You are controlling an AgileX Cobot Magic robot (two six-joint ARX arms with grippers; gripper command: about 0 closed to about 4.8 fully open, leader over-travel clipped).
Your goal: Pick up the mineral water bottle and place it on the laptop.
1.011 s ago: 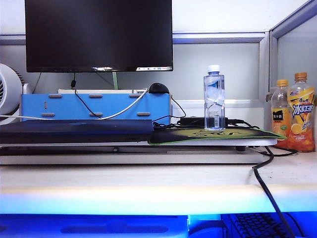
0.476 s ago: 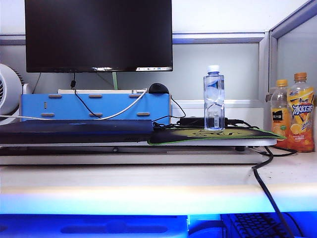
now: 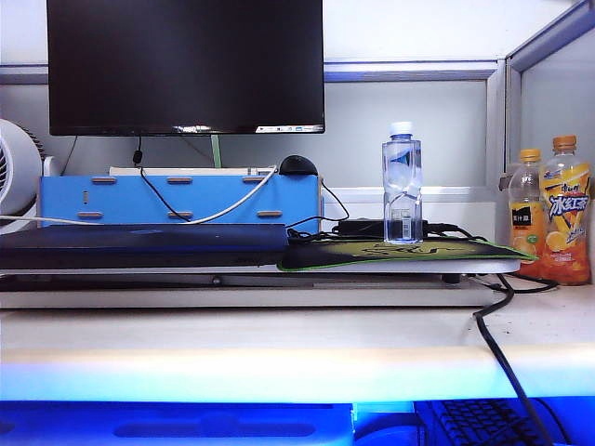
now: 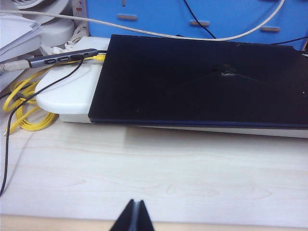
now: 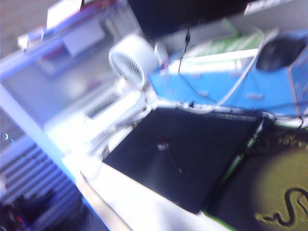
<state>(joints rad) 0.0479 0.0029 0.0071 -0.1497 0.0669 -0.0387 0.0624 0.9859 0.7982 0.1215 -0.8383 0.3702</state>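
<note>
The mineral water bottle [image 3: 402, 186], clear with a white cap, stands upright on the green-edged mouse pad [image 3: 409, 253], right of the laptop. The laptop [image 3: 139, 243] lies shut and flat, its dark lid showing in the left wrist view [image 4: 202, 82] and, blurred, in the right wrist view [image 5: 183, 154]. My left gripper [image 4: 136, 202] hangs shut over the pale desk in front of the laptop, holding nothing. My right gripper shows in no view; its camera picture is smeared. Neither arm appears in the exterior view.
A black monitor [image 3: 186, 65] and a blue box [image 3: 177, 200] stand behind the laptop. Two orange-capped drink bottles [image 3: 565, 209] stand at the far right. A white fan [image 5: 130, 60] is at the left. A black cable [image 3: 497, 344] drops over the desk's front, and yellow cable [image 4: 24, 110] coils beside the laptop.
</note>
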